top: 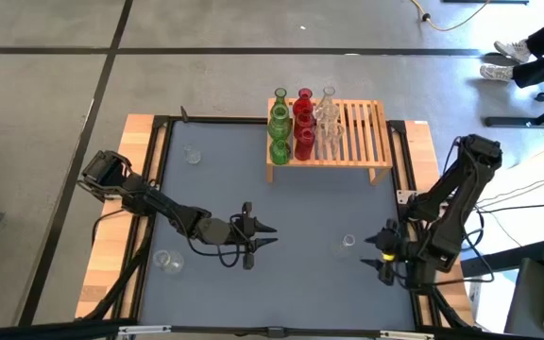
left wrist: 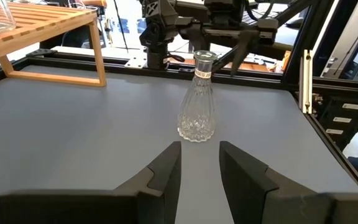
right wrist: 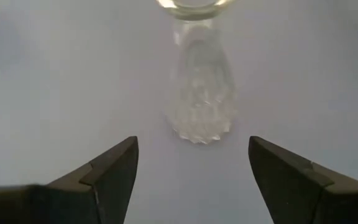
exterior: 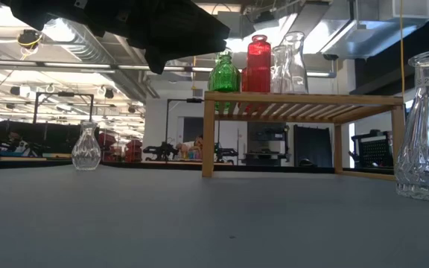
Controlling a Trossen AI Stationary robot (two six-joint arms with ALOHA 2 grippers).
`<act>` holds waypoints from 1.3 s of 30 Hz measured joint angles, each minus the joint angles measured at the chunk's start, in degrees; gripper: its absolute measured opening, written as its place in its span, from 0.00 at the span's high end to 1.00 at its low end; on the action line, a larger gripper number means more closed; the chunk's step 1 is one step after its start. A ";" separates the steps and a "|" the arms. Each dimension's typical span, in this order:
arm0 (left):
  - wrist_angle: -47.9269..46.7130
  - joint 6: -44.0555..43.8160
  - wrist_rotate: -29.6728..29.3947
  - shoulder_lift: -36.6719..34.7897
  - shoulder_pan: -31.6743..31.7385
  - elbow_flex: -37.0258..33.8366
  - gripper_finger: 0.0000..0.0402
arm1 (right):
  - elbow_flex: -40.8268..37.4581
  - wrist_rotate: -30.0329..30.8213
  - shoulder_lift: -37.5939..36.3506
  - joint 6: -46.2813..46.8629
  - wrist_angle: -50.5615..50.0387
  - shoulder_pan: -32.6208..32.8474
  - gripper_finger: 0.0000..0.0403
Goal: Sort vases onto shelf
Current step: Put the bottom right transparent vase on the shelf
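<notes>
Right wrist view: clear cut-glass vase [right wrist: 201, 93] upright on table, right pincer [right wrist: 191, 163] spread wide.

Dark grey table [top: 253, 208] with black frame and light wooden side edges [top: 130, 179], grey floor with dark lines beyond its far edge, a person's shoes [top: 508, 52] past the far right corner, yellow cable [top: 442, 19] on floor
</notes>
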 joint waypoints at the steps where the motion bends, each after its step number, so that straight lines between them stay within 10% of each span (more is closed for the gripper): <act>1: -0.01 0.00 0.01 0.00 0.00 0.01 0.75 | -0.72 1.27 0.21 0.01 1.60 0.60 0.29; 24: 0.42 0.42 -0.01 0.00 0.22 0.00 0.75 | -4.72 24.36 6.53 -5.00 13.54 -2.71 0.29; 39: 0.43 0.38 -0.01 0.00 0.22 0.00 0.75 | -4.71 24.12 13.39 -9.05 21.28 -8.86 0.30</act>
